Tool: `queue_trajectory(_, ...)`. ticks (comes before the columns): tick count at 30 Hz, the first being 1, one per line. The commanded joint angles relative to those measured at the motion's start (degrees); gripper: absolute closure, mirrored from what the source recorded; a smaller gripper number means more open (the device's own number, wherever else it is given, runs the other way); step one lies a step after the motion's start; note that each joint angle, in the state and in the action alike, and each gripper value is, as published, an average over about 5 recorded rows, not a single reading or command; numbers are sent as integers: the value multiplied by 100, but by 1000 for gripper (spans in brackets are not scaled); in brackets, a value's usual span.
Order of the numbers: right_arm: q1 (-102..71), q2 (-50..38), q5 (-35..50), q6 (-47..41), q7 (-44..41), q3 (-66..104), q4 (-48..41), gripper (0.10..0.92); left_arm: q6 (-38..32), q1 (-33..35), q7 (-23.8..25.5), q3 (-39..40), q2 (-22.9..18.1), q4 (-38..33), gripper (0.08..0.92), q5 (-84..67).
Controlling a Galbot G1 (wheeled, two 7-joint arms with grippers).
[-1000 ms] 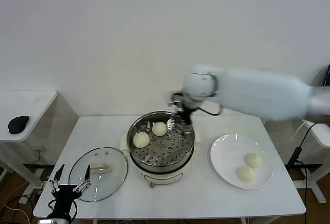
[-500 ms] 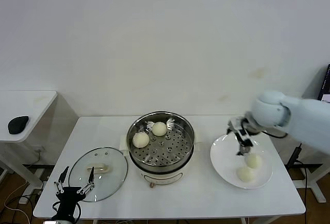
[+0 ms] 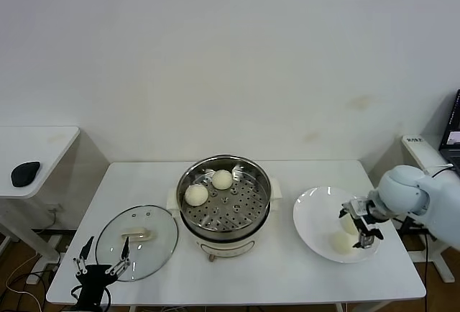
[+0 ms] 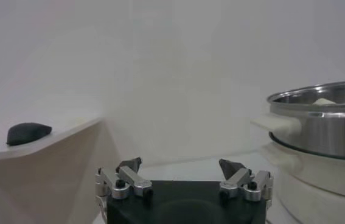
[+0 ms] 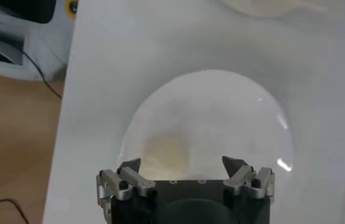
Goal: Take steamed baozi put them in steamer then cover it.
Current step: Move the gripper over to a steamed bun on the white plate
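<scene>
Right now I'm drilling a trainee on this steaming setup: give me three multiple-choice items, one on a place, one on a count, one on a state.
1. Where is the right gripper?
A. over the white plate
B. over the cover
C. inside the steamer

2. How many steamed baozi lie in the steamer?
A. none
B. two
C. four

3. What is the steamer's state?
A. covered
B. tipped over
C. uncovered

Answers:
1 A, its fingers hang over the plate's buns.
2 B, two buns sit on the perforated tray.
3 C, the cover lies on the table beside it, near the idle left gripper.
</scene>
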Motion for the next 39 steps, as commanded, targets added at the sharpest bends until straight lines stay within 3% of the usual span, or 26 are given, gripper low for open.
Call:
queue_trajectory(1, -1335, 155, -476, 306, -72, 1239, -457, 203, -2, 26, -1, -41, -10, -4, 177, 7)
queue_trajectory(19, -1521, 759, -446, -58, 343, 1254, -986, 207, -21, 62, 4, -93, -36, 11, 177, 6)
queue_trajectory(30, -1516, 757, -453, -160, 330, 1243, -998, 342, -33, 29, -1, -61, -52, 45, 177, 8)
queue_trajectory(39, -851, 626, -235, -153, 194, 938, -855, 384, -28, 14, -2, -64, -34, 20, 177, 5)
